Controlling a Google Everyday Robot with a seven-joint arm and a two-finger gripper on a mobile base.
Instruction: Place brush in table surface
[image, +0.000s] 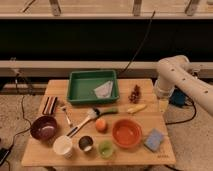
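The brush (84, 121) was seen lying flat on the table surface (142, 156), set diagonally near the middle, its whitish head pointed up and to the right and its dark tip down and to the left. It was not held by anything. Its head was found just beside a green elongated vegetable (108, 111), with an orange fruit (101, 124) close below, and a small fork (66, 116) was placed to its left. An orange bowl (126, 132) was set to the right of the fruit, and a blue sponge (154, 139) beyond that. A green tray (75, 93) with a pale folded piece (104, 90) in it was located at the back of the table. The gripper (162, 106) was held at the right edge of the table, hanging below the white arm (172, 70), well apart from the brush; whether it was open or closed could not be told.
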